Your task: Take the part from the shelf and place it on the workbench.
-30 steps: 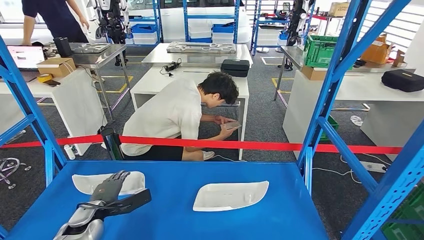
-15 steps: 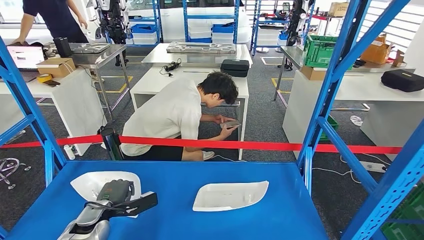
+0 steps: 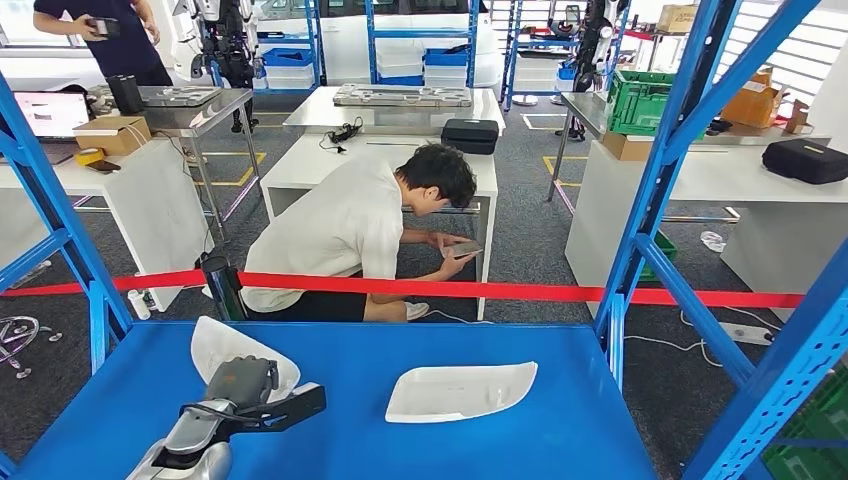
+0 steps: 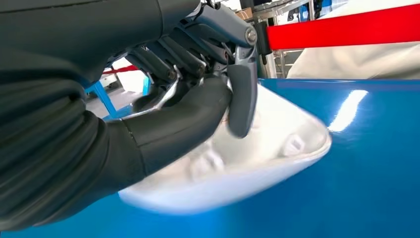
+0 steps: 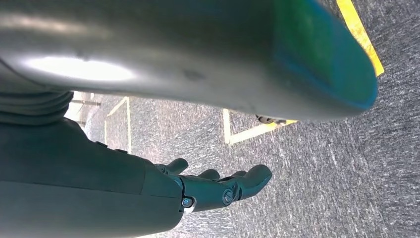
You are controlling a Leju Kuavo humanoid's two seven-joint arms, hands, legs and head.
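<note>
The left hand (image 3: pixel 238 385) gripped a white, smooth, curved part (image 3: pixel 225 348), tilted up on the blue shelf (image 3: pixel 560 410). A second white part (image 3: pixel 462 390) lay flat beside it. The right hand (image 5: pixel 218 187) hung with its fingers apart, holding nothing.

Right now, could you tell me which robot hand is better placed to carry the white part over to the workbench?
The left robot hand: it already grips the tilted white part on the blue shelf. The right robot hand hangs open above the carpet.

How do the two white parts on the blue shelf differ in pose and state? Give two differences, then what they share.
The left part is tilted up off the shelf; the right part lies flat. The left robot hand grips the left part; the right part is untouched. Both are white, rounded shells.
</note>
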